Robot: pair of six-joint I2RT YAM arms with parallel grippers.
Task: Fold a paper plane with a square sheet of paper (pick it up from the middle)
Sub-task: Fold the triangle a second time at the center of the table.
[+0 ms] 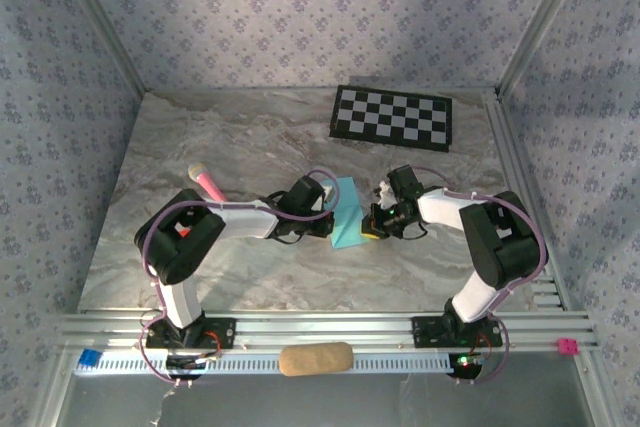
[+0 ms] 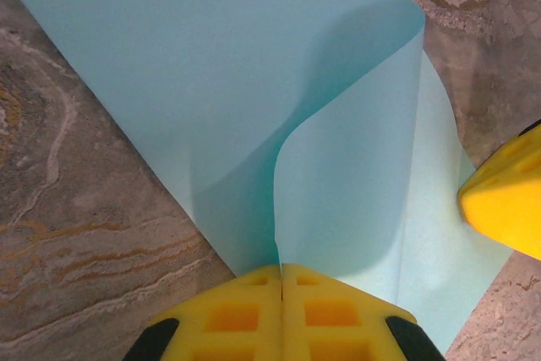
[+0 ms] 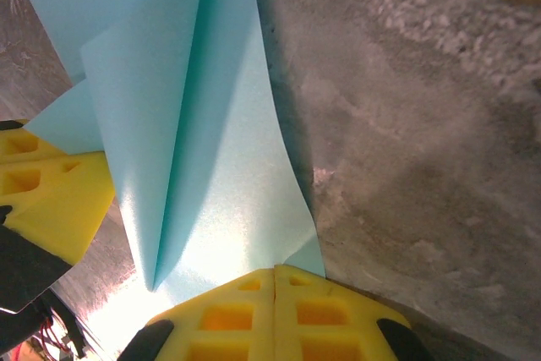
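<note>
**Position.** The thin light blue square sheet of paper (image 1: 347,212) is lying mid-way across the grey marbled table (image 1: 200,137), partly folded over itself, between the two arms.

**Grip.** The left pincer (image 2: 281,272) is clamping one edge, its yellow jaws pressed together. The right pincer (image 3: 275,275) is clamping the opposite edge likewise.

**Handling.** The sheet is behaving as light, limp and easily creased, bowing and curling between the grips. A hard pull is likely risking a tear or stray crease. The edges look the safest hold.

**Views.** The top view is giving the layout, including a pink marker pen (image 1: 208,183) and a black-and-white checkerboard mat (image 1: 392,117). The wrist views are revealing the curled flap and the sharp crease.
</note>
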